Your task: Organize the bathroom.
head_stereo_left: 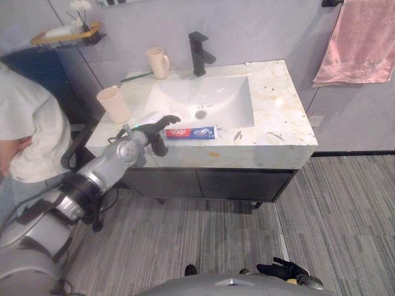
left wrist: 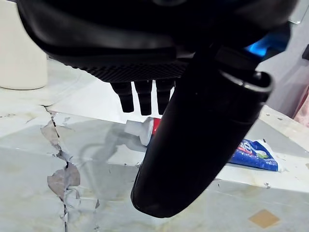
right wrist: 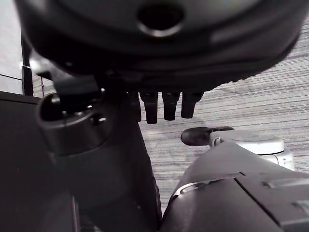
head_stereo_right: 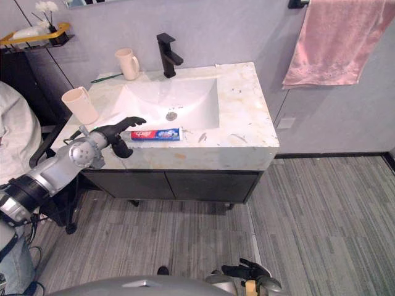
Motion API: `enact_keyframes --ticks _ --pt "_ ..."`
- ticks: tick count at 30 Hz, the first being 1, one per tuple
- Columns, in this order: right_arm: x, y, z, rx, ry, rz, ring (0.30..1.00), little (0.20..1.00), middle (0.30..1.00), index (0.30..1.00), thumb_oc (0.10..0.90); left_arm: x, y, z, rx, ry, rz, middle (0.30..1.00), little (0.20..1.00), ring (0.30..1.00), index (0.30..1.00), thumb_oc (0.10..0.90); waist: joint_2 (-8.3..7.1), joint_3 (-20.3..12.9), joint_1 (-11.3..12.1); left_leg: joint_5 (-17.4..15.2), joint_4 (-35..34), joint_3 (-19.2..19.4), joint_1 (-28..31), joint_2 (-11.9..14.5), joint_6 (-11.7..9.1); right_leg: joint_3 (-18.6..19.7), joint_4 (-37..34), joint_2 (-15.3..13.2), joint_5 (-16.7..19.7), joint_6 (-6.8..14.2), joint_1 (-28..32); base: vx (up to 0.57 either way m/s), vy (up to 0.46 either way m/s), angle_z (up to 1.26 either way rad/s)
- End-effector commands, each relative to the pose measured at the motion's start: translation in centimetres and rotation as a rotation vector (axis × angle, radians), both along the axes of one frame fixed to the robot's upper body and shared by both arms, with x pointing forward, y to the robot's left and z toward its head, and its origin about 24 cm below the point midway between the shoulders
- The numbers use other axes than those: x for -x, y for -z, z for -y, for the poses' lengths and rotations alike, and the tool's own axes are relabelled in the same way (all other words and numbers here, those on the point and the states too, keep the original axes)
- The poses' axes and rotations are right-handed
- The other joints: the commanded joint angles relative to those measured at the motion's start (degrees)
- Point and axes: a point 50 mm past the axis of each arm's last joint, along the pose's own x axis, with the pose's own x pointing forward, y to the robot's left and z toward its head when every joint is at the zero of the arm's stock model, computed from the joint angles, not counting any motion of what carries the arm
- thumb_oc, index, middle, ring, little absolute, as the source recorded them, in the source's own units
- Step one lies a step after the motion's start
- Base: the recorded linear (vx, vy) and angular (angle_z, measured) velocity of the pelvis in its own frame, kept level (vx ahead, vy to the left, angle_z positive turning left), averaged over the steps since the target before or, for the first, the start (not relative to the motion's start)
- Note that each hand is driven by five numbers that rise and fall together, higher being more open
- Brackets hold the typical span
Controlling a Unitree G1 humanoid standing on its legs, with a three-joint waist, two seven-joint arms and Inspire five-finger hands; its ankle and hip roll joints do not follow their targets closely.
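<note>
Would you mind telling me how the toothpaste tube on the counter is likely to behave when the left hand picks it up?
The toothpaste tube lies flat, so it probably won't roll. It looks soft and partly squeezed, so it may bend under the open left hand. Its glossy skin might slide on the smooth countertop.

Beneath the matt black hand (head_stereo_left: 155, 131) the counter (head_stereo_left: 281, 117) looks like glossy veined marble — past the fingers, a shiny plastic tube (head_stereo_left: 191, 132). Beyond lie a smooth white basin (head_stereo_left: 213, 98), a matt black tap (head_stereo_left: 199, 53) and a soft pink cloth towel (head_stereo_left: 359, 43).
</note>
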Motion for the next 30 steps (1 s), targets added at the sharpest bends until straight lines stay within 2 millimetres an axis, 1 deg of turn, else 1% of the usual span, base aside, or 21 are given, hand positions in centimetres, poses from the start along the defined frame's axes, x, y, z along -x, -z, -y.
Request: enact_keyframes --ticks 1,5,8,10,13,18,24,30 --pt "3.8 0.3 0.9 0.040 -0.028 -0.140 0.900 0.900 0.900 0.900 0.800 -2.3 -11.0 -2.6 -0.030 -0.066 0.319 0.900 0.900 0.900 0.900 0.800 -2.18 -1.62 -0.15 -8.55 3.16 3.01 2.57 -3.99 3.77 4.54 2.44 0.67 -1.65 1.33 -2.80 0.01 0.002 -0.03" --pt "4.1 0.2 1.2 0.041 -0.026 -0.150 0.900 0.900 0.900 0.900 0.800 -2.4 -12.1 -2.4 -0.032 -0.060 0.273 0.900 0.900 0.900 0.900 0.800 -2.01 -1.74 -0.20 -8.67 3.32 3.14 2.64 -3.97 3.77 4.55 2.56 0.66 -1.71 1.42 -2.78 0.00 -0.001 -0.02" --pt "4.1 0.2 1.2 0.040 -0.025 -0.151 0.900 0.900 0.900 0.900 0.800 -2.4 -12.2 -2.4 -0.034 -0.059 0.269 0.900 0.900 0.900 0.900 0.800 -1.99 -1.76 -0.17 -8.67 3.33 3.14 2.65 -3.98 3.76 4.52 2.56 0.65 -1.72 1.43 -2.75 0.00 0.000 0.00" --pt "4.1 0.3 1.1 0.034 -0.025 -0.156 0.900 0.900 0.900 0.900 0.800 -2.6 -13.7 -2.5 -0.037 -0.056 0.279 0.900 0.900 0.900 0.900 0.800 -1.78 -1.97 -0.07 -8.75 3.66 3.18 2.63 -4.02 3.74 4.33 2.57 0.63 -1.79 1.41 -2.50 0.00 0.000 0.00" --pt "4.1 0.3 1.1 0.031 -0.027 -0.156 0.900 0.900 0.900 0.900 0.800 -2.7 -14.3 -2.8 -0.029 -0.058 0.277 0.900 0.900 0.900 0.900 0.800 -1.58 -2.15 -0.05 -8.79 3.91 3.26 2.50 -4.03 3.75 4.33 2.69 0.64 -1.83 1.37 -2.55 0.00 0.000 0.00" --pt "3.9 0.3 1.0 0.030 -0.022 -0.152 0.900 0.900 0.900 0.900 0.800 -2.8 -14.2 -3.1 -0.014 -0.059 0.242 0.900 0.900 0.900 0.900 0.800 -1.40 -2.16 -0.05 -8.85 4.13 3.32 2.44 -4.03 3.76 4.32 3.02 0.65 -1.97 1.35 -2.67 0.00 0.000 0.00" --pt "4.2 0.3 1.2 0.039 -0.012 -0.162 0.900 0.900 0.900 0.900 0.800 -2.9 -13.1 -3.2 -0.025 -0.060 0.181 0.900 0.900 0.900 0.900 0.800 -1.38 -2.14 -0.25 -8.91 3.89 3.38 2.82 -4.12 3.78 4.26 2.98 0.72 -2.10 1.37 -2.45 0.00 0.000 0.00" --pt "4.7 0.2 1.3 0.039 -0.009 -0.170 0.900 0.900 0.900 0.900 0.800 -3.1 -13.1 -3.3 -0.047 -0.071 0.219 0.900 0.900 0.900 0.900 0.800 -1.61 -2.06 -0.63 -9.04 4.00 3.69 2.79 -4.09 3.83 4.33 2.99 0.82 -2.16 1.34 -2.51 0.00 0.000 0.00"
